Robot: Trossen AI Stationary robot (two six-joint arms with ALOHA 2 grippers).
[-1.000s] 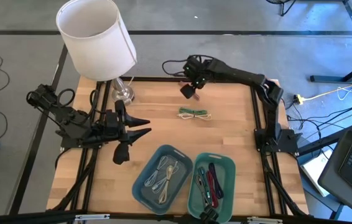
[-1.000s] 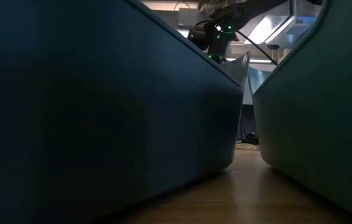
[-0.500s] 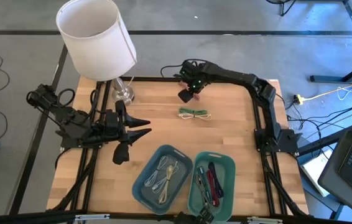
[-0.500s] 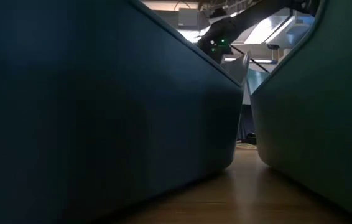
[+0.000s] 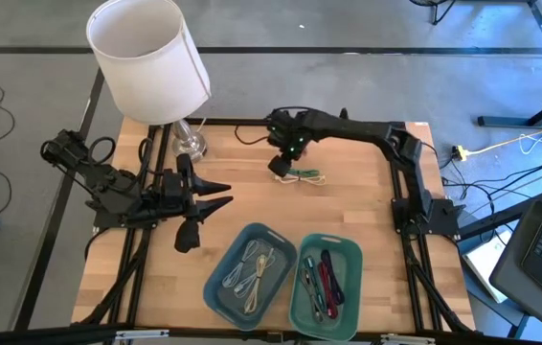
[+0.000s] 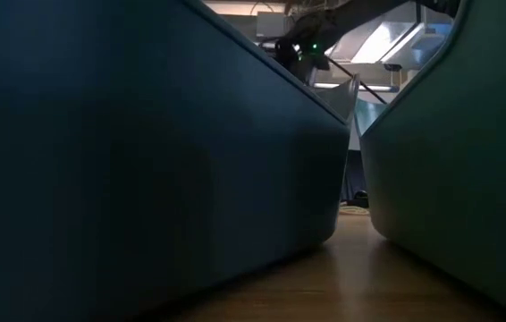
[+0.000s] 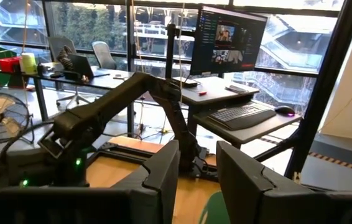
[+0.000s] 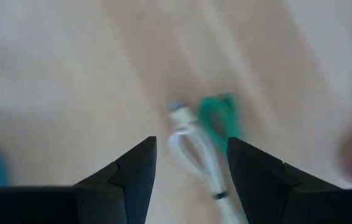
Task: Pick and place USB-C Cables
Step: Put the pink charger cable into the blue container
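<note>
The wooden worktop (image 5: pixel 348 201) stands on a grey floor. At its near edge sit two trays side by side: a blue tray (image 5: pixel 221 278) holding pale grey and beige cables (image 5: pixel 252 268), and a green tray (image 5: pixel 352 257) holding red and dark cables (image 5: pixel 324 278). In the low view the two tray walls fill almost everything, with a strip of wood between them. Farther in, the left gripper (image 5: pixel 223 195) waits over the left side of the worktop, its jaws a little apart and empty. Beyond the middle, a green and white cable bundle (image 5: pixel 300 174) lies loose on the wood. The right gripper (image 5: pixel 279 165) hangs over the bundle's left end, jaws apart, still well above it and nothing gripped yet. A white lamp (image 5: pixel 148 59) stands at the far left corner. Behind the worktop the room shows desks, a monitor (image 7: pixel 226 40) and tall windows.

A second earlier the right gripper was higher and nearer the far edge; it has come down towards the bundle, and its jaws have narrowed
</note>
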